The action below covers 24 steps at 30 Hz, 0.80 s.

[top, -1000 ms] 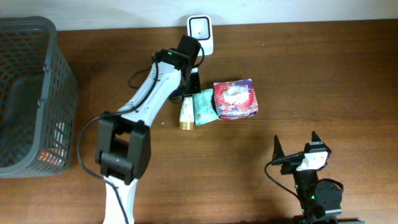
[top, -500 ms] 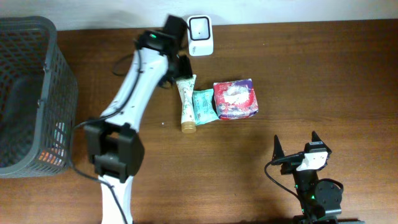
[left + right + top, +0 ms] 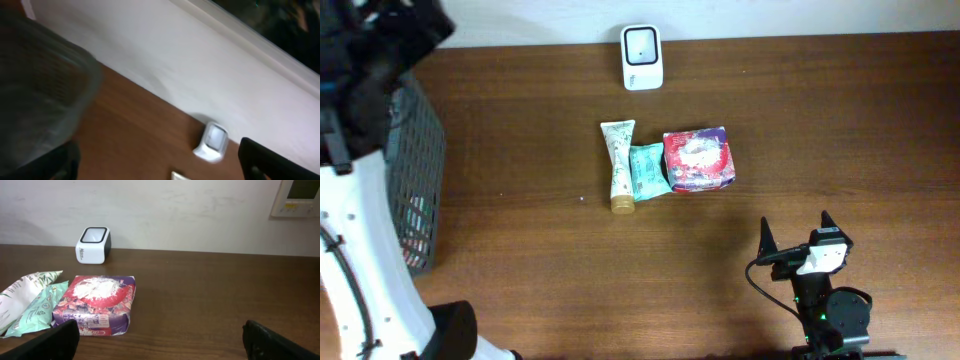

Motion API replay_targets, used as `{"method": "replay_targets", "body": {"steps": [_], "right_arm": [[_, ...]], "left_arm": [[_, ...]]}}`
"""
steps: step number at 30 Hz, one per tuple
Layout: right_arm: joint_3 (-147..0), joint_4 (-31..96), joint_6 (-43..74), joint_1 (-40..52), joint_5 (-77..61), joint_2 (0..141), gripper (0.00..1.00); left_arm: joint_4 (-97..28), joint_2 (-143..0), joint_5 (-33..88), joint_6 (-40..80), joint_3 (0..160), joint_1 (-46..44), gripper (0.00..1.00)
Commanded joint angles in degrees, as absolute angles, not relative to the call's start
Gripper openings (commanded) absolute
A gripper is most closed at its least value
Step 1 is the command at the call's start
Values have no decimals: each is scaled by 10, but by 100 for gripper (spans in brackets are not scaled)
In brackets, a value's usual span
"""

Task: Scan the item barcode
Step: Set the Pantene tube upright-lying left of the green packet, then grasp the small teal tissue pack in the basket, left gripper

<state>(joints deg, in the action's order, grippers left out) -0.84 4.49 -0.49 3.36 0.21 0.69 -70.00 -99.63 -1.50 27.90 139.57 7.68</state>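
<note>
**Both Arms Empty, Three Items Waiting in Front of the Scanner**

The scanner [image 3: 642,43] stands at the back edge of the counter [image 3: 840,120], its window facing up. The goods lie in a short row in front of it, on the robot's side. The cream tube [image 3: 618,167] is almost straight in front of it. The teal sachet [image 3: 646,171] touches the tube, and the purple-and-red packet [image 3: 697,160] is pressed against the sachet on the right-arm side. The tube's long axis points at the scanner, with the crimped end toward it and the gold cap away. Nothing is at the scanner's window, and no barcode can be made out on any item.

The left fingers [image 3: 265,157] stand wide apart with nothing between them. They are raised high, well off to the scanner's left and above the grey basket [image 3: 420,160], and their camera looks down at the scanner from a distance. The right fingers [image 3: 767,245] are likewise spread wide and empty. They sit low, beyond the row from the scanner, and point back over bare counter, to the right of the packet and scanner.

As I judge it, the scan has yet to be made. The right arm is the nearer one, with the packet ahead and to its left. The tube would call for a grip across its width. Which item is meant cannot be told.
</note>
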Motion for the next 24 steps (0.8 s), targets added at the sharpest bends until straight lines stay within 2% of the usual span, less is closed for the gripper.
{"method": "replay_targets", "body": {"steps": [1, 5, 10, 16, 17, 18, 21, 22, 23, 24], "right_arm": [[-3, 46, -6, 30, 7, 3, 99], [-3, 46, -6, 30, 7, 3, 99], [-3, 46, -6, 30, 7, 3, 99], [-3, 46, -6, 30, 7, 3, 99], [-3, 46, -6, 30, 7, 3, 99], [-3, 46, -6, 30, 7, 3, 99], [-3, 46, -6, 30, 7, 3, 99], [-3, 46, -6, 30, 7, 3, 99], [-3, 46, -6, 30, 7, 3, 99], [-3, 46, -6, 30, 7, 3, 99]], "left_arm": [[-687, -1000, -49, 273, 1399, 149, 99], [-691, -1013, -91, 268, 1389, 247, 100], [-692, -1095, -51, 148, 1307, 319, 88], [-729, -1162, -52, 95, 1244, 341, 84], [-738, -1174, -54, 95, 1234, 345, 88], [-740, -1181, -54, 95, 1225, 349, 97], [-750, -1196, -63, 164, 1201, 354, 99], [-752, -1200, -62, 173, 1196, 354, 96], [-754, -1207, -63, 161, 1189, 354, 84], [-756, -1213, -63, 140, 1187, 354, 84]]}}
